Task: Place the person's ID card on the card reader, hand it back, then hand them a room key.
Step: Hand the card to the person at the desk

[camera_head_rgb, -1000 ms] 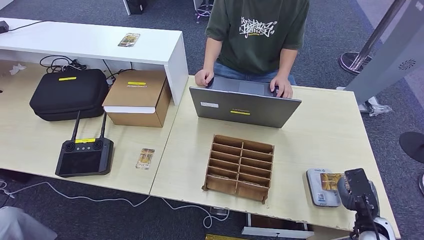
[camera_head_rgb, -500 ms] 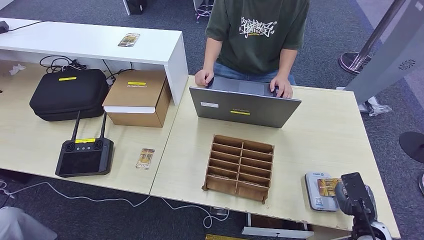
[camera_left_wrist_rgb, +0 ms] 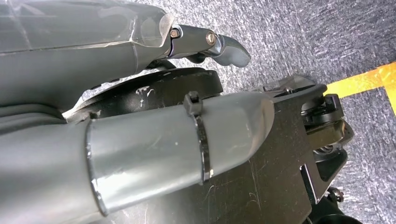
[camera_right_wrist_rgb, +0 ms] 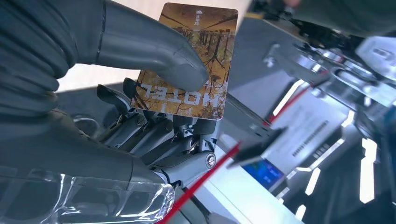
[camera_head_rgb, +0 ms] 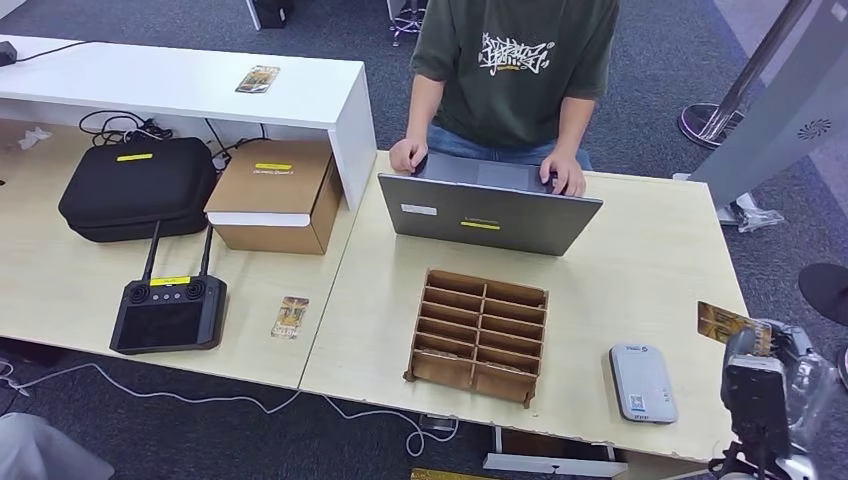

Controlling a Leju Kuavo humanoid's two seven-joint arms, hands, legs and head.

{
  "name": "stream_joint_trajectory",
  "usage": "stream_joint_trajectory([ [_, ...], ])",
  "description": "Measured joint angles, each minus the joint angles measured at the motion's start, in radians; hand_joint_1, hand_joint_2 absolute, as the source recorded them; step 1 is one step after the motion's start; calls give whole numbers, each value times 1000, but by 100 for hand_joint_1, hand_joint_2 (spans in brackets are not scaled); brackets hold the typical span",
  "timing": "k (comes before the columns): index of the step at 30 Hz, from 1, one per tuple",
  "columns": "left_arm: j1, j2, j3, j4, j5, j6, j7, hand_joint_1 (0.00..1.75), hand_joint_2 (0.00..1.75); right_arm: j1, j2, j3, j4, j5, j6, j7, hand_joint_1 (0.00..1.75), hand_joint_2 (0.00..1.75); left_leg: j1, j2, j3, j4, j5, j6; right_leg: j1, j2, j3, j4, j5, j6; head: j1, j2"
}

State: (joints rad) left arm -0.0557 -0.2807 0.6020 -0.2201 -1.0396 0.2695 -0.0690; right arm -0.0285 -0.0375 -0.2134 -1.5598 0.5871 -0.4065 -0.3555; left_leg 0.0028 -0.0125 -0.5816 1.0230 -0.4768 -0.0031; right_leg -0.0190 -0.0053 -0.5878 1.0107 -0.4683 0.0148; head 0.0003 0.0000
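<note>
Held up just past the table edge (camera_head_rgb: 700, 445), close by: the ID card (camera_head_rgb: 733, 324), pinched by the right hand (camera_head_rgb: 783, 348). Thumb pressed on top of the card, dark fingers (camera_right_wrist_rgb: 154, 135) tucked under it, clamped on one end only. Could slip out, with so little of the card in the grip. Could then drop to the floor and not the table, being so near the edge.

Down low over grey carpet: the left hand (camera_left_wrist_rgb: 154, 140). Its fingers are apart.

A bit further in, lying flat and bare: the grey card reader (camera_head_rgb: 642, 383). Beyond that, the wooden tray (camera_head_rgb: 480, 335), then the open laptop (camera_head_rgb: 487, 212), then the person (camera_head_rgb: 515, 70) with both hands on the keys. Might bump the laptop lid on a low reach across. Might be left waiting too, with no free hand held out.

About the card: thin, flat, stiff-looking and a little shiny. Golden-brown picture of trees, with the word HOTEL near the thumb end.
</note>
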Motion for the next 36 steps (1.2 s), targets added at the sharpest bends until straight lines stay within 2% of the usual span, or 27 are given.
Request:
stream_joint_trajectory([
  [5,0,-5,0,0,0,-1,-5,0,0,18,15,25,-135,44,-4,9,175,175,0,0,0,0,0,0,0,0,0,0,0,0,0,0],
  [9,0,-5,0,0,-1,-7,-6,0,0,8,17,50,-174,94,-5,22,175,175,0,0,0,0,0,0,0,0,0,0,0,0,0,0],
  [15,-7,-5,0,0,-11,-29,5,0,0,-108,17,107,-125,190,-36,44,175,175,0,2,1,0,1,0,0,2,0,0,2,0,0,0],
  [21,-20,-5,-4,0,-51,-57,28,0,0,-317,8,179,36,264,-56,112,175,175,0,2,1,0,2,0,0,2,0,1,3,-1,0,0],
  [29,-41,-3,-37,0,-92,-96,66,0,0,-673,13,272,409,337,-65,199,175,175,0,0,1,1,4,-1,0,2,0,1,4,0,0,0],
  [36,-58,0,-63,0,-102,-116,91,0,0,-842,51,320,646,363,-63,214,175,175,0,-1,0,1,4,-1,0,2,0,1,4,0,0,0],
])
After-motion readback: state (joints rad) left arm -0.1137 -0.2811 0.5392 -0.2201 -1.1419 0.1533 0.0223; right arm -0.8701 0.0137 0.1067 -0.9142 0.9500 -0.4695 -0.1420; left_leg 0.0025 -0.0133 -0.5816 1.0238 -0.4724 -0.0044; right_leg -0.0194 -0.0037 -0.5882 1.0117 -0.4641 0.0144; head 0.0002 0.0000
